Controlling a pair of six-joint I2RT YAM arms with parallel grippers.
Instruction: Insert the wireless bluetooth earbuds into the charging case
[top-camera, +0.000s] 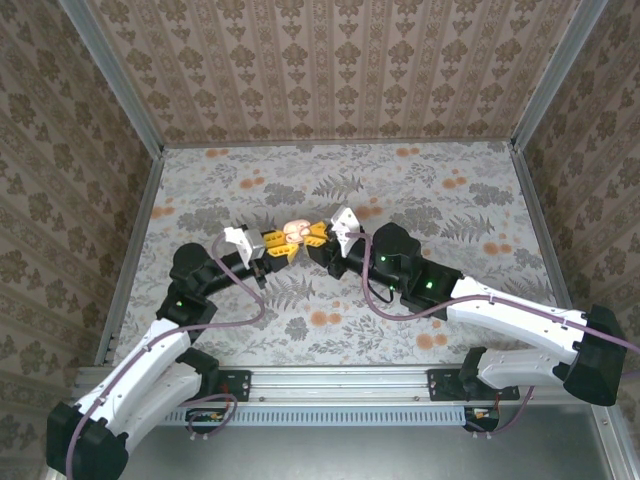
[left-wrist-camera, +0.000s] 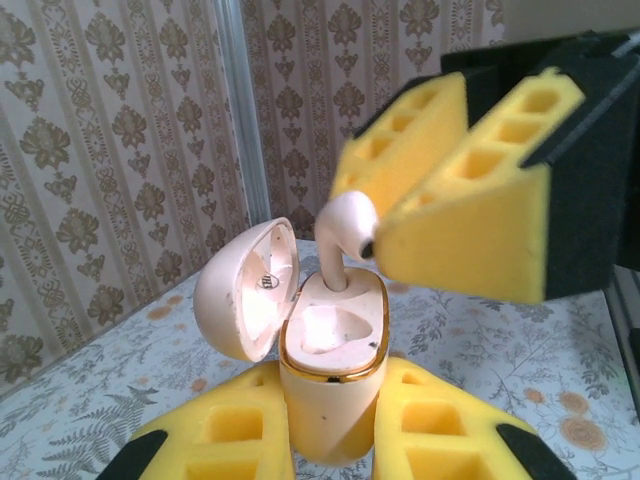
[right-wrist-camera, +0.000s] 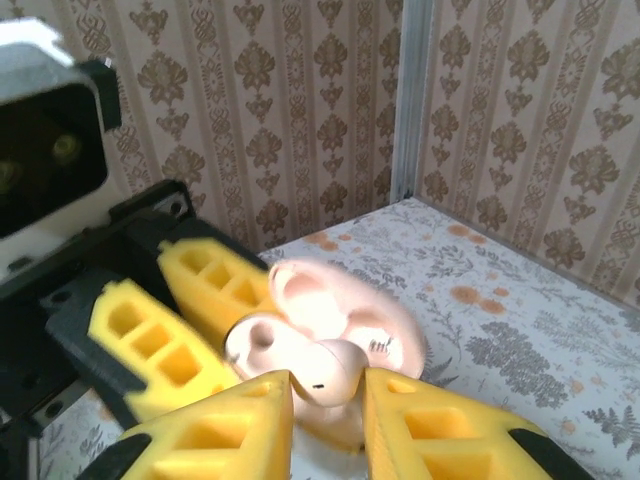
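Observation:
A pale pink charging case (left-wrist-camera: 333, 370) stands upright with its lid (left-wrist-camera: 245, 290) swung open to the left. My left gripper (left-wrist-camera: 335, 440) is shut on its body between yellow foam fingers. One pink earbud (left-wrist-camera: 343, 235) has its stem down in the case's far socket, while the near socket (left-wrist-camera: 325, 330) holds nothing. My right gripper (right-wrist-camera: 328, 410) pinches the earbud's head (right-wrist-camera: 330, 375) between its fingertips, right above the case (right-wrist-camera: 250, 350). From above, both grippers (top-camera: 278, 243) (top-camera: 318, 236) meet at the case (top-camera: 295, 232) mid-table.
The floral table top (top-camera: 420, 200) is walled by patterned panels with metal corner posts (top-camera: 540, 90). Both arms reach in from the near edge, and purple cables (top-camera: 250, 310) loop beside them.

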